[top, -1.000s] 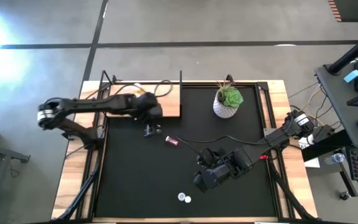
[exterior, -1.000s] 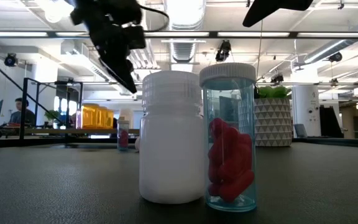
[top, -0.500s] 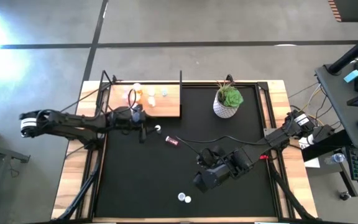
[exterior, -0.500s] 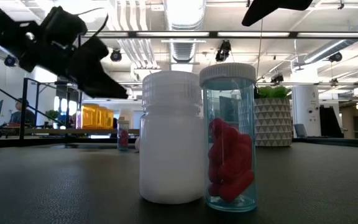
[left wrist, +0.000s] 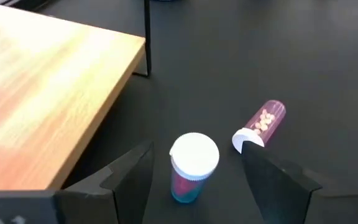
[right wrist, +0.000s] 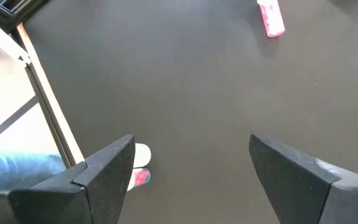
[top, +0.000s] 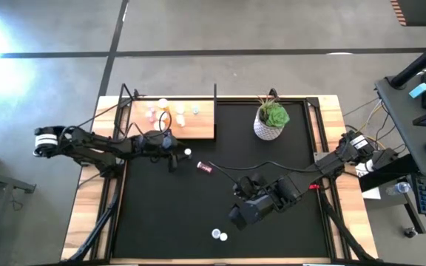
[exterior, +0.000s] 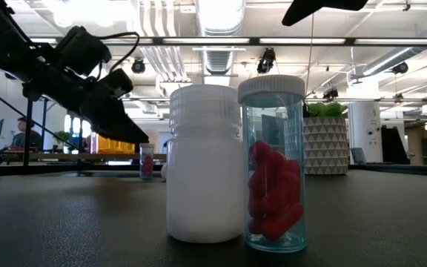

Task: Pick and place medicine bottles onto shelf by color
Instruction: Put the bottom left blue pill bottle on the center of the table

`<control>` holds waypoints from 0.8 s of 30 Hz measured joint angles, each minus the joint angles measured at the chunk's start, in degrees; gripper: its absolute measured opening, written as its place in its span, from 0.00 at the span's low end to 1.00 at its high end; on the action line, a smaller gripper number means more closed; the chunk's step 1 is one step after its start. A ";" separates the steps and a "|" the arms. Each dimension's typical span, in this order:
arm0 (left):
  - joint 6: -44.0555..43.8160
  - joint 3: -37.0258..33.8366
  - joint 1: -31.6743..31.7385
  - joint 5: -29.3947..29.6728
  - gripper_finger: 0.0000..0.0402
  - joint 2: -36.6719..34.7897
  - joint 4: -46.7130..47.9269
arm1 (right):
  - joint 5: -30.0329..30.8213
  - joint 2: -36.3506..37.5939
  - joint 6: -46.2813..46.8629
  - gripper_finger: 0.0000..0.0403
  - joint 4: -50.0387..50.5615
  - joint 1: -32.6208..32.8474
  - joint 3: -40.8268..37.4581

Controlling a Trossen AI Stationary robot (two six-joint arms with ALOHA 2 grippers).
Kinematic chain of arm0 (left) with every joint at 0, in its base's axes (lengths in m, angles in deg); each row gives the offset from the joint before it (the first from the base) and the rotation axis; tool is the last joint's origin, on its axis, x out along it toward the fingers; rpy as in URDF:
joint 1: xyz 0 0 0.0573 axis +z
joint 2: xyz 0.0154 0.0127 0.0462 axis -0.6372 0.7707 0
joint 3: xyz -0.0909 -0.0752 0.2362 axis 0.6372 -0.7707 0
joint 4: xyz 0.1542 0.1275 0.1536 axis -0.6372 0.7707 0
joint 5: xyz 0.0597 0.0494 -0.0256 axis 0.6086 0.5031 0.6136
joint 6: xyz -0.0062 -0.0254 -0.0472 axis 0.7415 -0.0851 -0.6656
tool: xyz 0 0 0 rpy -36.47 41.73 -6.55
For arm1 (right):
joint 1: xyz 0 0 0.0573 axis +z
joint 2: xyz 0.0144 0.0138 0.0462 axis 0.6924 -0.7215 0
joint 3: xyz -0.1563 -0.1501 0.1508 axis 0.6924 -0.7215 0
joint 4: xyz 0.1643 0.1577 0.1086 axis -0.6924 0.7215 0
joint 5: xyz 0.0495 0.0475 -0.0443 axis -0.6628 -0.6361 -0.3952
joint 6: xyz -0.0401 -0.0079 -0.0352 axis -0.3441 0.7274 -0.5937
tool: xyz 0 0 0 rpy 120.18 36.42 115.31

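- While the black mat (top: 220,214) covered most of the table, the shelf (top: 191,127), a light wooden board, lay at the mat's far left corner, and a green plant in a white pot (top: 271,121) stood to its right.
- On the shelf, several small medicine bottles (top: 170,112) already stood in a loose group near the far edge; their colours looked orange, pink and pale, but the sorting could not be judged from above.
- The left gripper (top: 171,154) was low over the mat, just beside the shelf's near edge, with its fingers apart and nothing clamped between them.
- In the left wrist view, an upright white-capped bottle (left wrist: 193,165) stood in the gap between the two fingers, not yet clamped, so this bottle seemed to be the next one to pick.
- A pink bottle (left wrist: 261,124) lay on its side a little further from the shelf; it also appeared in the high view, near the middle of the mat.
- The right gripper (top: 239,214) waited over the near part of the mat, with its fingers wide apart and empty.
- Two more bottles stood together near the mat's front edge: a white bottle (exterior: 204,165) and a clear bottle with red pills (exterior: 274,165).
- As a judgement, the task was partly done: some bottles were placed, and at least four were left on the mat.
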 joint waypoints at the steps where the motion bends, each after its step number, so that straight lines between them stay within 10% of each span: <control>1: 0.00 0.00 -0.02 -0.02 0.56 0.01 -0.02 | 0.00 0.00 0.01 0.76 -0.02 0.00 0.00; 24: -1.49 0.11 -0.95 0.09 0.55 2.20 0.03 | 0.00 0.00 -0.07 0.76 -0.15 0.00 0.00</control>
